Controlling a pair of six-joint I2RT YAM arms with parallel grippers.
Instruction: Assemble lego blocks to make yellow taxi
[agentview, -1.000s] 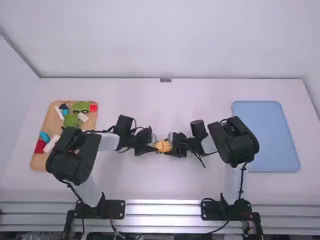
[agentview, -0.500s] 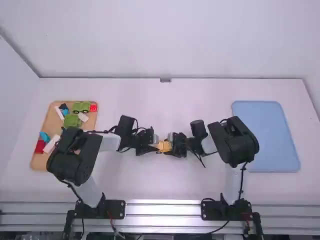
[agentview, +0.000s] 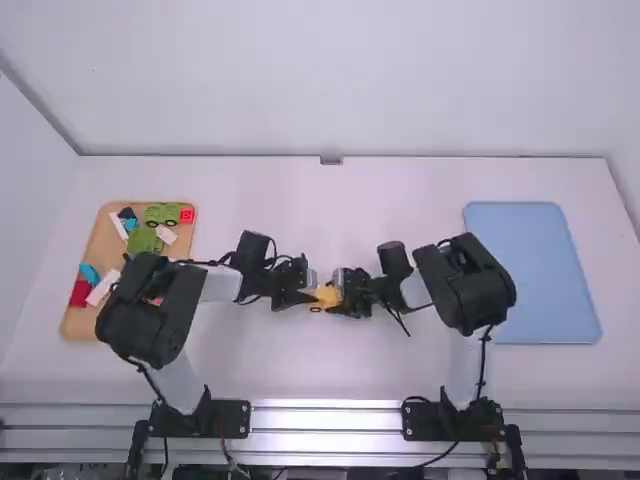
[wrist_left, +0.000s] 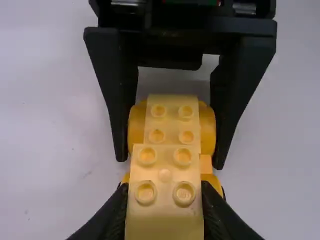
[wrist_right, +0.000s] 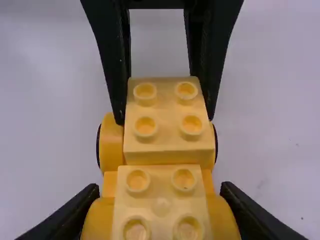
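Right claw shifted leftward, closed on yellow car; left claw closed on yellow block.

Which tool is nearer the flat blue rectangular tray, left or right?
Right. The right tool grips the small yellow plastic blocks from the side facing the blue tray; the left tool grips them from the opposite side, farther away.
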